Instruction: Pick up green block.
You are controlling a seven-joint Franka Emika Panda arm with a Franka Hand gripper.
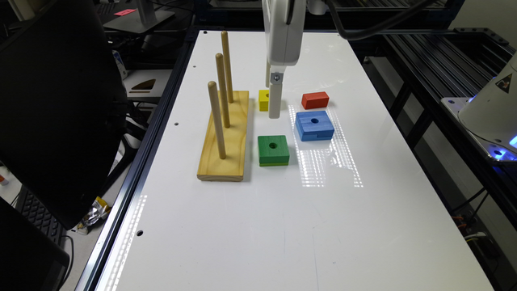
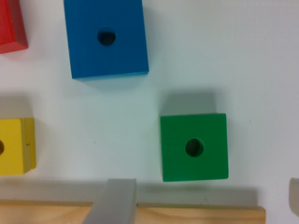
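Green block (image 1: 273, 149), no legible writing

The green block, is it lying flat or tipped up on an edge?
Flat. The green block rests on a yellow piece with its holed face up; the wrist view looks straight down onto that square face and round hole.

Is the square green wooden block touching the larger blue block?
No, the green block lies apart from the blue block, with white table between them.
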